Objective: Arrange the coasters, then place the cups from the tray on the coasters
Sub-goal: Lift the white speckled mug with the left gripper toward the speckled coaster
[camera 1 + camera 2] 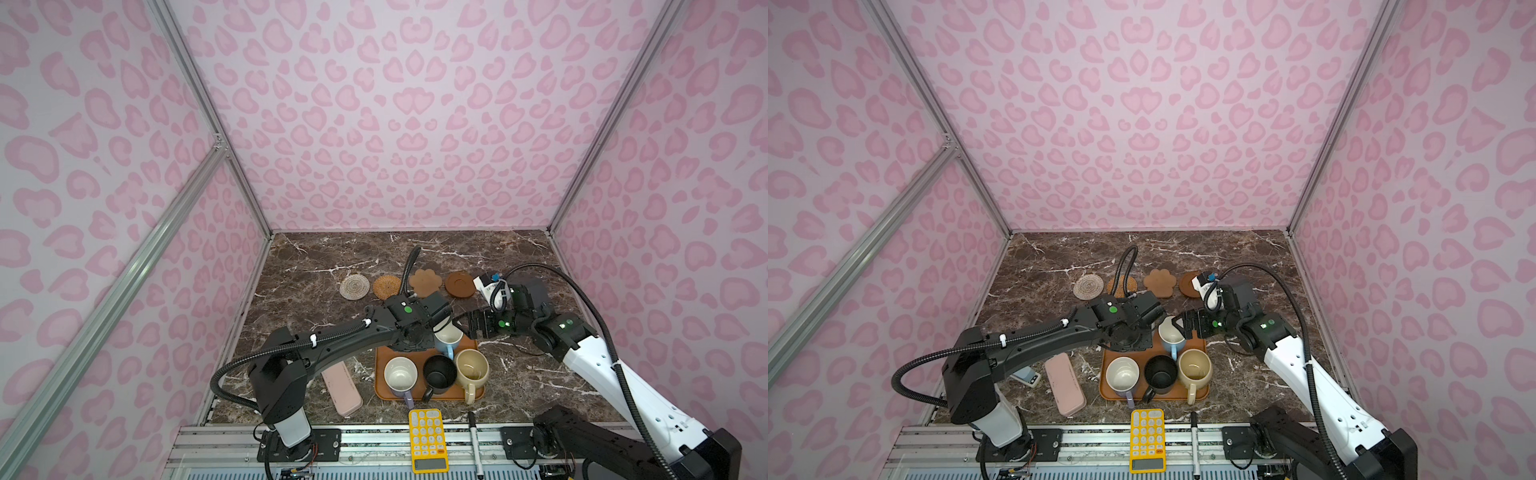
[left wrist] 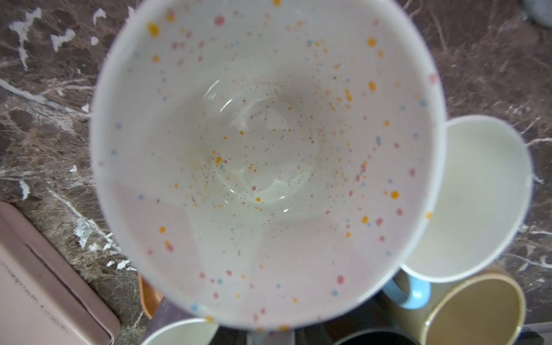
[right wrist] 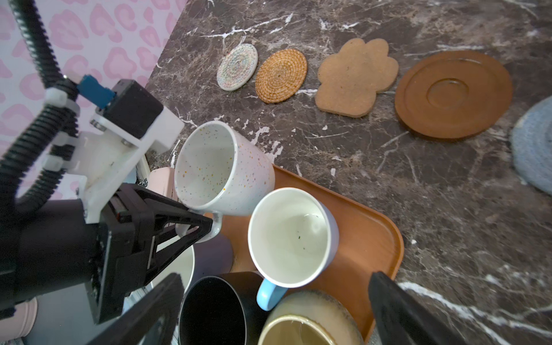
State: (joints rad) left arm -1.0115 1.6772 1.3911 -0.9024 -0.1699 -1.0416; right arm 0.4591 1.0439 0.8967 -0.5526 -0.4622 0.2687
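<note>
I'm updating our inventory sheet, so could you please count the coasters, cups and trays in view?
Coasters: 5
Cups: 5, including the speckled cup in the left gripper
Tray: 1
Total: 11

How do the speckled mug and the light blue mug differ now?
The speckled mug is tilted, handle in the left gripper; the light blue mug stands upright on the tray. The speckled mug has coloured dots inside; the light blue mug is plain white inside. Both are empty.
</note>
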